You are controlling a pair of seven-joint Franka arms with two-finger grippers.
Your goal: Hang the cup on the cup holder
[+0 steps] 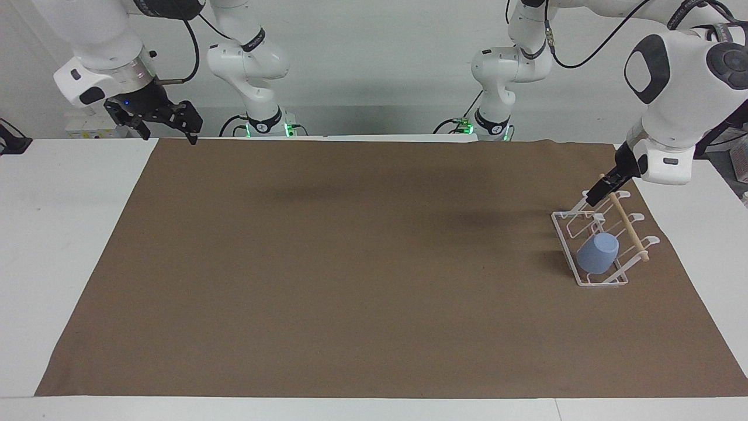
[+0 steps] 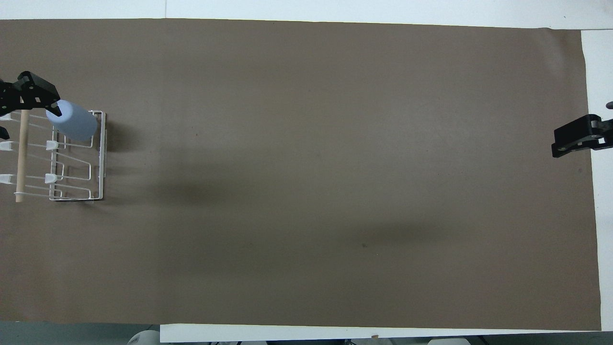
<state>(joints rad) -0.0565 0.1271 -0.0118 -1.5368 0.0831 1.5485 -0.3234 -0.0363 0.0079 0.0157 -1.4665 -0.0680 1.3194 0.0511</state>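
Note:
The light-blue cup [image 1: 597, 254] hangs upside down and tilted on a wire loop of the white cup holder [image 1: 570, 225], at the rack's end farther from the robots. It also shows in the overhead view [image 2: 74, 123], on the cup holder [image 2: 98, 158]. My left gripper [image 1: 597, 192] is open and empty, raised over the cup holder's wooden rod [image 1: 628, 225] and apart from the cup. In the overhead view the left gripper [image 2: 28, 123] overlaps the cup's base. My right gripper [image 1: 169, 126] is open and empty and waits above the middle of the mat's edge at the right arm's end.
A brown mat [image 1: 350, 263] covers most of the white table [image 1: 58, 234]. The cup holder stands on the mat near the left arm's end. The right gripper [image 2: 574, 136] shows at the mat's edge in the overhead view.

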